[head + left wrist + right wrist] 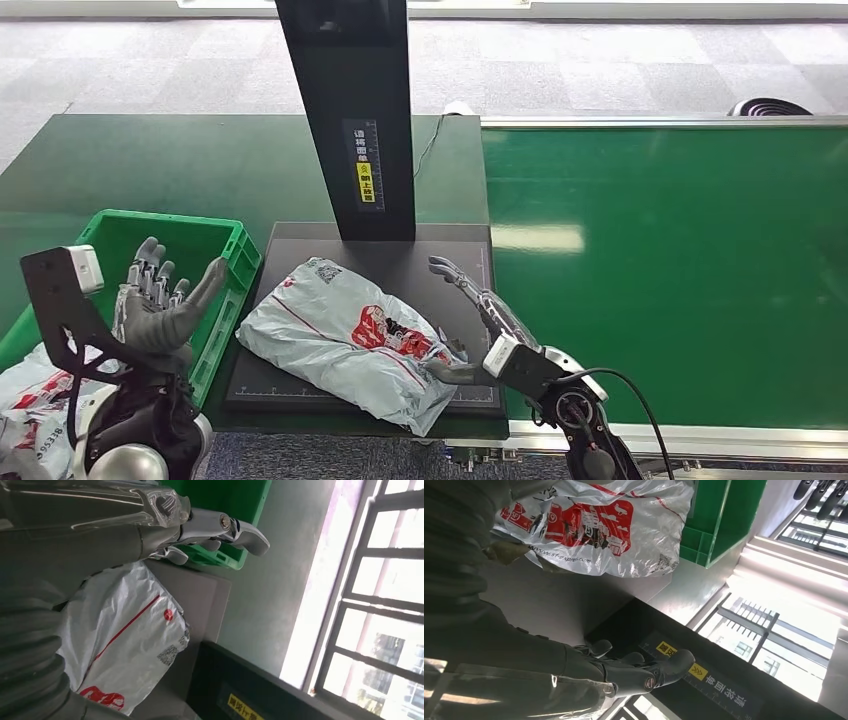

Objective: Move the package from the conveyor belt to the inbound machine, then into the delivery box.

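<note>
Package (345,335) resting on the scanner plate

Left hand (160,300) hovers over the green crate (225,265), fingers spread and empty, likely waiting to take the bag. Right hand (480,320), beside the bag, lies open flat, its thumb touching the bag's edge, gripping nothing.

We see the robot's left hand (160,300), grey-palmed with silvery fingers, behind a black bracket carrying a small white box; its right hand (480,325) is silvery too, a black cable looping from its wrist.
</note>
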Controlling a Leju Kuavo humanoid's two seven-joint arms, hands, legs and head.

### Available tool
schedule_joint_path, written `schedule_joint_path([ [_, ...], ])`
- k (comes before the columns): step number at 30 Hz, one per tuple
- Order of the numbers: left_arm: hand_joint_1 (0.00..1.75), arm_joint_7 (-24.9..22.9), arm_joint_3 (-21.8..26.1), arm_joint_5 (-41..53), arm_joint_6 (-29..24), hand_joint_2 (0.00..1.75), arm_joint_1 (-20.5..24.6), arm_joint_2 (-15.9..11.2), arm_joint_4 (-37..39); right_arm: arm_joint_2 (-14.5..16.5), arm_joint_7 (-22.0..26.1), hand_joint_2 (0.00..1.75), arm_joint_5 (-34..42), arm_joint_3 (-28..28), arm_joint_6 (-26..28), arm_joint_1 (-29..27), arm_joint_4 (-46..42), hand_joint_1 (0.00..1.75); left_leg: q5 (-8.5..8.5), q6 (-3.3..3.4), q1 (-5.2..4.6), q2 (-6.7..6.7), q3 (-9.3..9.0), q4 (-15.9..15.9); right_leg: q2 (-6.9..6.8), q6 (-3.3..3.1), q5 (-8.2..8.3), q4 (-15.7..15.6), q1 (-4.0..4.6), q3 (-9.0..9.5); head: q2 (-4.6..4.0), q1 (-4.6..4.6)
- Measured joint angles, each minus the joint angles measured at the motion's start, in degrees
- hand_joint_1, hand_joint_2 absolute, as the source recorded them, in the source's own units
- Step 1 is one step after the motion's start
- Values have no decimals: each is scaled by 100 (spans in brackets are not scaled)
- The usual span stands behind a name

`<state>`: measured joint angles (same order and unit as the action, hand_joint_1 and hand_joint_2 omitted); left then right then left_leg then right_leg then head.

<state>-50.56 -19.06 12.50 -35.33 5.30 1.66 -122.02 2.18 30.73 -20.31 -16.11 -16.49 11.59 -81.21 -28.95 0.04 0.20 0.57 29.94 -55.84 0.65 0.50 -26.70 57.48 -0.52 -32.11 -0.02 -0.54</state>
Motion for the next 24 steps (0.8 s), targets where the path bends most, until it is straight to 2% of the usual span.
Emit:
schedule_joint_path([
  [2, 0, 0, -196, -50, 178, 175, 51, -102, 191, -3, 0, 175, -5, 0, -2, 1, 1, 0, 0, 0, 0, 1, -1, 0, 0, 0, 0, 0, 0, 0, 0, 1],
  [7, 0, 0, -410, 54, 1288, 175, 83, -181, 803, 3, 0, 175, -43, 21, -36, 1, 1, 0, 1, 0, 0, -7, -1, 0, 5, 0, 0, 0, 0, -1, 1, 1],
  [13, 0, 0, -486, 212, 1569, 175, 83, -178, 1181, 3, 0, 175, -54, 69, -39, 1, 1, 0, 0, 0, 0, -10, -1, -1, 7, 0, 0, 0, 0, -4, -1, 0],
  [20, 0, 0, -511, 1365, 2772, 175, 64, -17, 1759, 10, -1, 175, 15, 263, -167, 1, 1, 0, 0, 1, -1, -16, -2, -1, 10, 0, 0, 0, 0, -4, 0, 1],
  [24, 0, 0, -678, 2009, 3223, 175, 70, 51, 2149, 19, -2, 175, 6, 332, -242, 3, 1, 0, 0, 1, -1, -25, -2, -2, 14, 0, 1, 0, 0, -6, -1, -1],
])
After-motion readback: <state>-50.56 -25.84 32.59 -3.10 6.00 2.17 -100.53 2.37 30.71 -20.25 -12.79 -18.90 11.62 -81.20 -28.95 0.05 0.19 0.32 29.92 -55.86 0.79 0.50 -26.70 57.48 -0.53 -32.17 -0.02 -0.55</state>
